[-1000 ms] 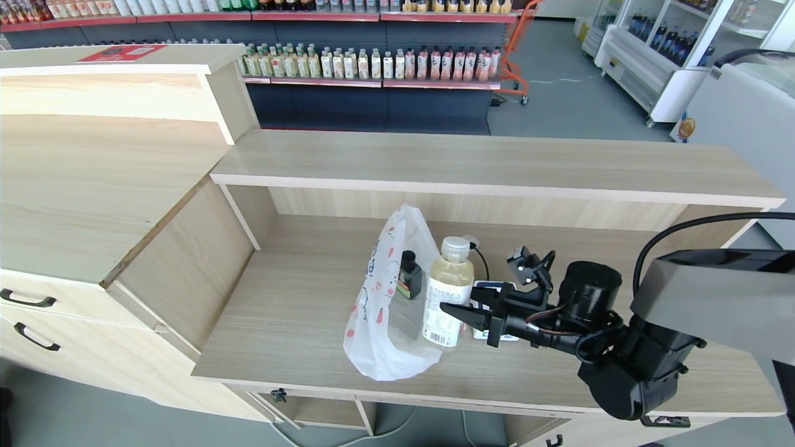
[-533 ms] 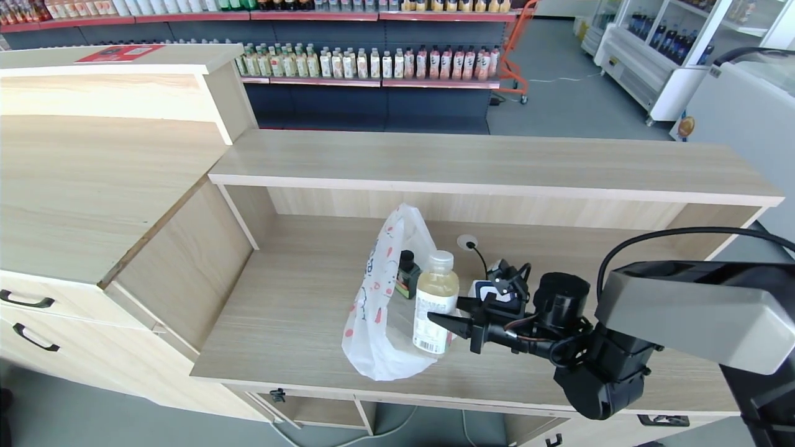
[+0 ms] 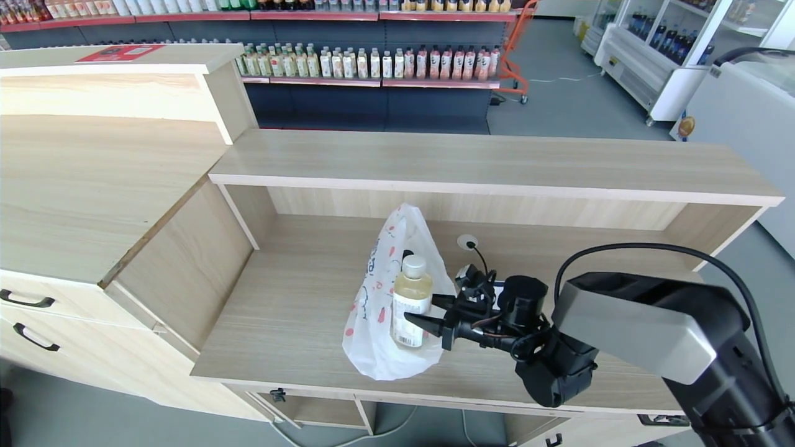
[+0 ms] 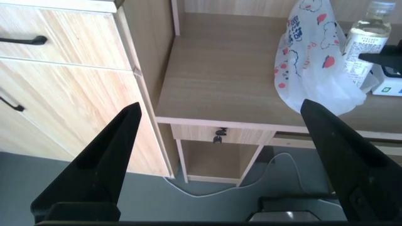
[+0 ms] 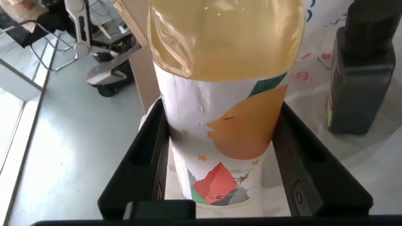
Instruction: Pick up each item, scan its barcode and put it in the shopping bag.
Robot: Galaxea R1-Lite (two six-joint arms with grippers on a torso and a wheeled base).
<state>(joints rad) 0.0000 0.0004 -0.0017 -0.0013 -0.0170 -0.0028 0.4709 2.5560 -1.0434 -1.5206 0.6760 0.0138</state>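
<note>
A clear bottle point(image 3: 410, 301) of pale yellow drink with a white label stands upright at the open mouth of the white shopping bag point(image 3: 372, 310) printed with red shapes. My right gripper point(image 3: 422, 310) is shut on the bottle point(image 5: 226, 125), one black finger point(image 5: 138, 163) on each side of the label. A small dark bottle point(image 5: 361, 75) stands in the bag just behind it. My left gripper point(image 4: 221, 105) hangs open in front of the counter, holding nothing. From there the bag point(image 4: 314, 63) and the bottle point(image 4: 367, 41) lie far off.
The wooden counter shelf point(image 3: 292, 310) has a raised back ledge point(image 3: 484, 161) and a side wall on the left. A cable runs from a round grommet point(image 3: 467, 241) behind my right arm. Drawers point(image 4: 56, 81) sit left of the counter front.
My right gripper has carried the bottle leftward and toward the counter's front, from beside the bag into its open mouth. The bag's rim now partly wraps the bottle.
</note>
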